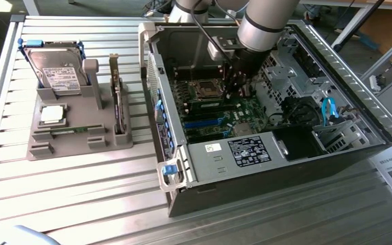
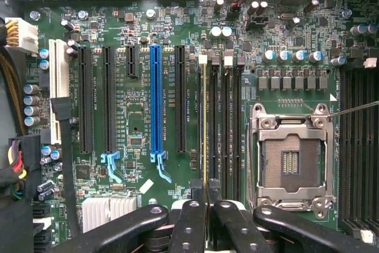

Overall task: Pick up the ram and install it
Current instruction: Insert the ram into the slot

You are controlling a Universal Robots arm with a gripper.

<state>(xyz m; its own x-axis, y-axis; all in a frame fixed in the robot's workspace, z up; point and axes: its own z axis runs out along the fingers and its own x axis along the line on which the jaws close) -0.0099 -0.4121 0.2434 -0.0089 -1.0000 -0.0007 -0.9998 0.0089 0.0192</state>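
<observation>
Arm [image 1: 264,23] comes down steep into the open PC case [image 1: 359,109], wrist near vertical over the mobo [image 1: 250,109]; end effector [image 1: 238,88] sits low inside, approx mid-board. In the wrist view the end effector [image 2: 206,208] has its fingers [image 2: 188,223] pinched nearly together on the ram [image 2: 205,122], seen edge-on as a thin line; ram runs along the DIMM slots [image 2: 226,117], lined up w/ the slot nearest the long black expansion slot [image 2: 180,99]; can't tell if it's seated or just above.

Room: CPU socket [image 2: 290,161] lies just beyond the DIMM slots on one side, blue slot [image 2: 156,99] on the other; case walls stand well apart from the wrist; blue cable [image 1: 328,109] sits toward the exterior view's right.

Containers: on the bench [image 1: 80,199], at the exterior view's left, the grey holder [image 1: 43,153] carries the hard drive [image 1: 59,71] propped in its cradle, an upright dark card [image 1: 119,102], and what looks like a green stick [image 1: 70,129] lying flat.
</observation>
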